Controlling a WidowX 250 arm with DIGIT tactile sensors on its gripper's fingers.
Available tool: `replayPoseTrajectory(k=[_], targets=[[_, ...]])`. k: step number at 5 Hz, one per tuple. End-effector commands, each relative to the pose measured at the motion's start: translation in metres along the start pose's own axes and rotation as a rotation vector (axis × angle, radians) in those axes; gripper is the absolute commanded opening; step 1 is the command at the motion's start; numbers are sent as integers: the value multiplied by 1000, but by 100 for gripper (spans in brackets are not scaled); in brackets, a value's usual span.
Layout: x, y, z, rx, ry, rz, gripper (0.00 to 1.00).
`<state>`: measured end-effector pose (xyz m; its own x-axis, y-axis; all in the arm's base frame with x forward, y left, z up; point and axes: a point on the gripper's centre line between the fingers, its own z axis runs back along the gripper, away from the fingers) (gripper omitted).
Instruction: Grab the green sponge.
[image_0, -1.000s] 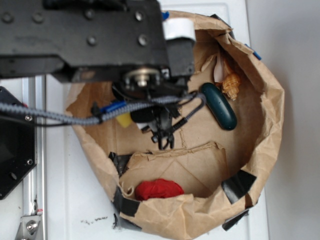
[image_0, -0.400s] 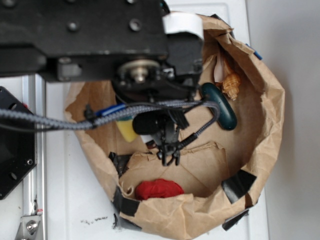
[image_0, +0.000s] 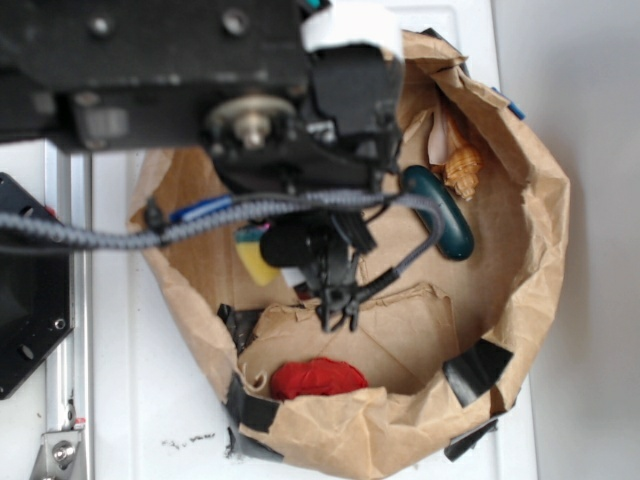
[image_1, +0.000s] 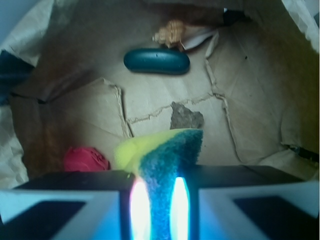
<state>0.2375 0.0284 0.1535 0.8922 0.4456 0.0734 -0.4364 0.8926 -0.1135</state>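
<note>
The green sponge (image_1: 165, 165) sat clamped between your gripper (image_1: 159, 200) fingers (scouring face toward the camera), lifted clear above the paper bag's (image_1: 165, 107) floor, so nothing dragged.

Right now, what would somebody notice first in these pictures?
The tool pinching the yellow and green sponge at the front of the wrist picture. Behind it in the paper bag lie a dark teal capsule and, at the left, a red cloth ball.
</note>
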Motion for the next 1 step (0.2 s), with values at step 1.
replayPoseTrajectory(k=[1], targets=[[9,9,12,-10,-45,45,0]])
